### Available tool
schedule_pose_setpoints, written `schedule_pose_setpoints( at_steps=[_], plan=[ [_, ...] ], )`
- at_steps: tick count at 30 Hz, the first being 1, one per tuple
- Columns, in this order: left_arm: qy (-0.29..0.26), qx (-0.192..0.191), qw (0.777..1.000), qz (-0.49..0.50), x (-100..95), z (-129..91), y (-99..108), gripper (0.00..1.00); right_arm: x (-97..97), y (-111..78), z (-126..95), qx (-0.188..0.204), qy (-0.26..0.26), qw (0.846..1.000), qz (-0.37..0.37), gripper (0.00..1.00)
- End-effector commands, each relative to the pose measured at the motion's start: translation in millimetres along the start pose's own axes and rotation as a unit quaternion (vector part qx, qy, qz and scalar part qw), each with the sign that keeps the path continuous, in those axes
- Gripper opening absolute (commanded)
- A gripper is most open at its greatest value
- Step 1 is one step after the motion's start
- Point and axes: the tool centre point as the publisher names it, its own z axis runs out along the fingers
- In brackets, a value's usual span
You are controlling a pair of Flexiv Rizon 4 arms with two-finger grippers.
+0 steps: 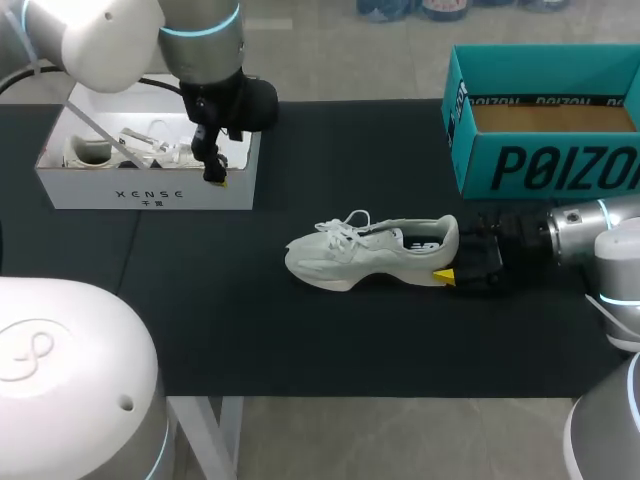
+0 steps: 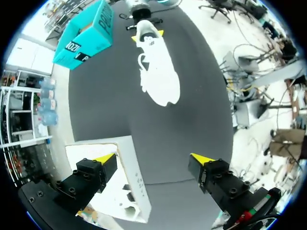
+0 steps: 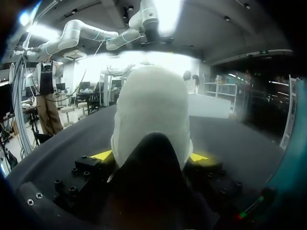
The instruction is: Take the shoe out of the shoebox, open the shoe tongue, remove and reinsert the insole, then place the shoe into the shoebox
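A white sneaker (image 1: pixel 370 255) lies on its sole in the middle of the black mat, toe pointing left. My right gripper (image 1: pixel 452 258) is shut on its heel; in the right wrist view the heel (image 3: pixel 151 110) fills the gap between the yellow tips of the gripper (image 3: pixel 151 155). An open white shoebox (image 1: pixel 150 190) stands at the back left with another white shoe (image 1: pixel 120 148) inside. My left gripper (image 1: pixel 213 170) hangs open over that box's right end, holding nothing. From the left wrist, the gripper (image 2: pixel 153 160) straddles the box corner (image 2: pixel 129 182), with the sneaker (image 2: pixel 156 62) far ahead.
An open teal shoebox (image 1: pixel 540 165) stands at the back right, just behind my right arm; it also shows in the left wrist view as a teal box (image 2: pixel 88 33). Bare black mat lies between the white box and the sneaker, and in front of the sneaker.
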Motion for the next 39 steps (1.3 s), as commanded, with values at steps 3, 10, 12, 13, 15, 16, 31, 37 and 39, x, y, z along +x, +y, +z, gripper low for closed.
schedule_pose_setpoints(
  at_steps=[3, 10, 12, 13, 15, 16, 31, 37, 39],
  plan=[
    [-0.119, -0.035, 0.839, -0.53, 28.6, 14, -5, 1.0, -0.3, -4.6, 3, 0.001, -0.001, 1.0, 0.0, 0.0],
    [-0.066, 0.068, 0.752, -0.653, 52.4, 14, -41, 1.0, -0.3, -4.6, 3, 0.001, -0.001, 1.0, 0.0, 0.0],
    [-0.066, 0.068, 0.752, -0.653, 52.4, 14, -41, 1.0, -0.3, -4.6, 3, 0.001, -0.001, 1.0, 0.0, 0.0],
    [-0.066, 0.068, 0.752, -0.653, 52.4, 14, -41, 1.0, -0.3, -4.6, 3, 0.001, -0.001, 1.0, 0.0, 0.0],
    [-0.066, 0.068, 0.752, -0.653, 52.4, 14, -41, 1.0, -0.3, -4.6, 3, 0.001, -0.001, 1.0, 0.0, 0.0],
    [-0.066, 0.068, 0.752, -0.653, 52.4, 14, -41, 1.0, -0.3, -4.6, 3, 0.001, -0.001, 1.0, 0.0, 0.0],
    [-0.091, 0.051, 0.683, -0.723, 46.2, 17, -44, 1.0, -0.3, -4.6, 3, 0.001, -0.001, 1.0, 0.0, 0.0],
    [-0.096, 0.036, 0.554, -0.826, 53.6, 17, -72, 1.0, -0.3, -4.6, 3, 0.001, -0.001, 1.0, 0.0, 0.0],
    [-0.096, 0.029, 0.533, -0.84, 57.5, 19, -88, 1.0, -0.3, -4.6, 3, 0.001, -0.001, 1.0, 0.0, 0.0]
  ],
)
